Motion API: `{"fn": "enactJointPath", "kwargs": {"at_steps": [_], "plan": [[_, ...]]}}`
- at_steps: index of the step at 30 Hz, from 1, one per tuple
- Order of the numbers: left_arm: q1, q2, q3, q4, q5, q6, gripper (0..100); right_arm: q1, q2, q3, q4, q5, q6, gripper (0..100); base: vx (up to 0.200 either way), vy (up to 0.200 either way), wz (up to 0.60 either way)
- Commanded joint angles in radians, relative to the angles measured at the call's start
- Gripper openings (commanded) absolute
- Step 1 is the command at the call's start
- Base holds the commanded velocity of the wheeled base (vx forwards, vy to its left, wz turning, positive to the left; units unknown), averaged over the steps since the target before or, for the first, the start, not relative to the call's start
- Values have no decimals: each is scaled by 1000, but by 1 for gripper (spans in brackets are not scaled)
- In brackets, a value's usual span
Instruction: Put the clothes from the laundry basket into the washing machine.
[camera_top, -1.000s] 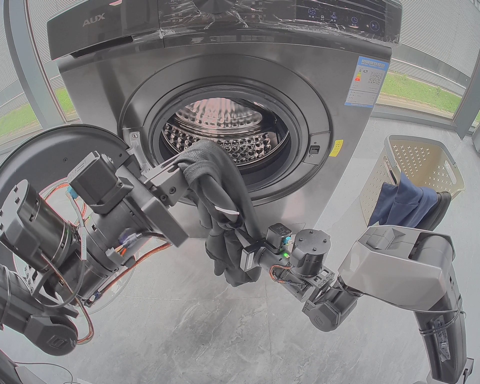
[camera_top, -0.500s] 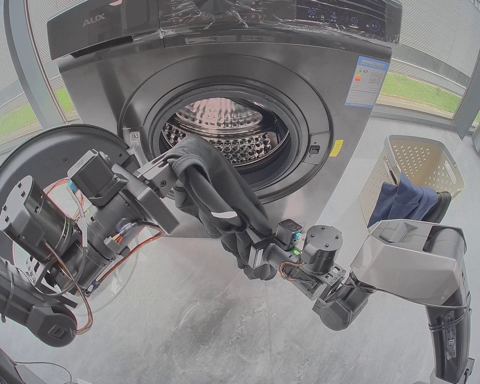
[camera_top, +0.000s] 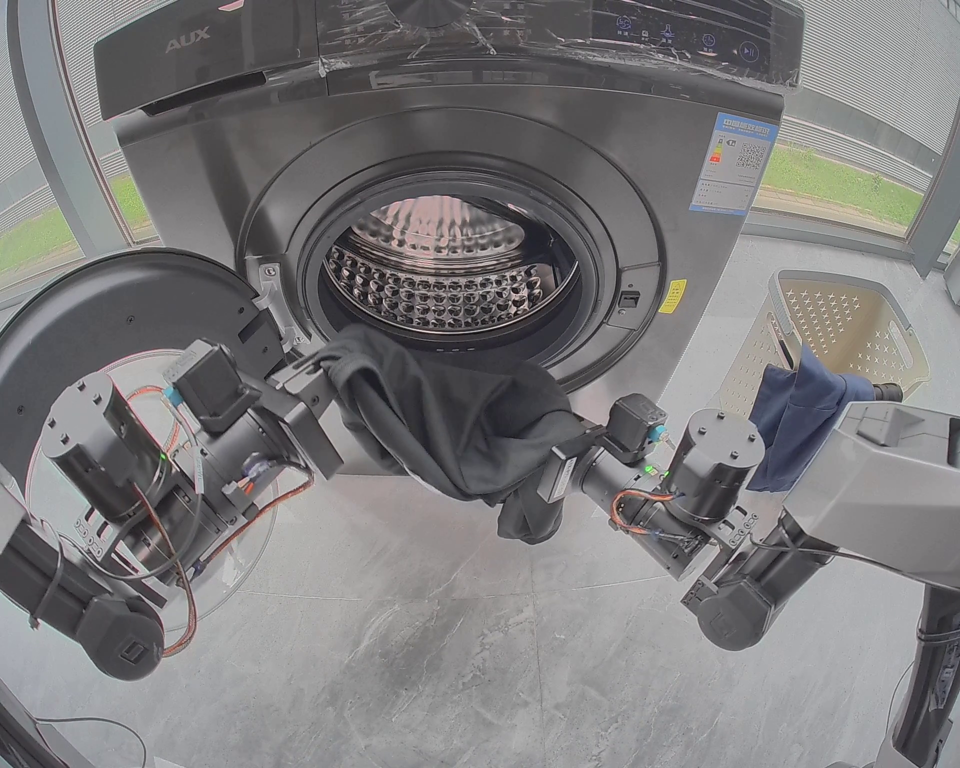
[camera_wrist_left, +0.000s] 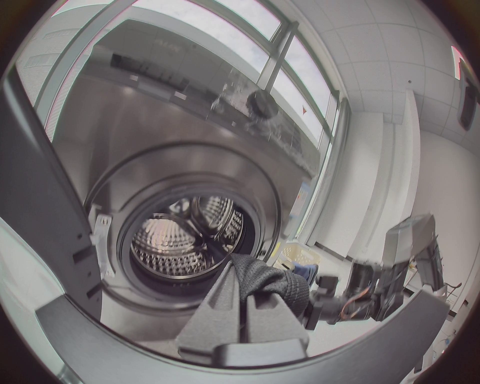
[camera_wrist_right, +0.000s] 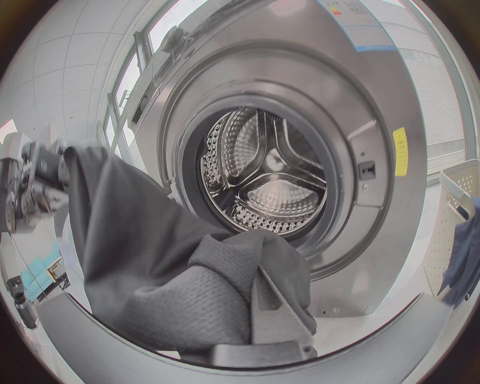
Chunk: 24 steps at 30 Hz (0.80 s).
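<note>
- Two grippers are clamped on one black garment (camera_top: 450, 420), which is stretched between them just in front of the washing machine (camera_top: 690, 300), below its round opening.
- One end of the cloth is pinched by the left gripper (camera_top: 320, 375), close beside the swung-open door (camera_top: 100, 310).
- The other end is bunched in the right gripper (camera_top: 556, 472), and a fold is left hanging beneath it.
- The steel drum (camera_top: 440, 270) is seen beyond both grippers.
- The laundry basket (camera_top: 850, 310) is set on the floor (camera_top: 400, 640) behind the right arm, beside the machine, and a blue garment (camera_top: 800, 410) is draped over its rim.
</note>
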<state>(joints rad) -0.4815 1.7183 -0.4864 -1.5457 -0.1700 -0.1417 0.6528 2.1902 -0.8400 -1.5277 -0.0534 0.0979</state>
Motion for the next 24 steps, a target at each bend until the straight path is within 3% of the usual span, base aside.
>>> {"fn": "enactJointPath", "kwargs": {"at_steps": [1,7,12,13,20,24], "plan": [[9,86,51,-1,1,10,0,1,-89,35,-5,0,5,0,0,0,0],[11,152,84,-1,0,16,0,13,-121,39,-5,-3,6,0,0,0,0],[9,175,97,-1,0,39,0,13,-121,39,-5,-3,8,0,0,0,0],[9,176,100,-1,0,42,100,13,-121,39,-5,-3,8,0,0,0,0],[1,201,166,-1,-23,53,100,15,-121,25,-2,-14,8,0,0,0,0],[-2,228,203,-1,-39,91,100,15,-122,10,3,-16,10,0,0,0,0]]}}
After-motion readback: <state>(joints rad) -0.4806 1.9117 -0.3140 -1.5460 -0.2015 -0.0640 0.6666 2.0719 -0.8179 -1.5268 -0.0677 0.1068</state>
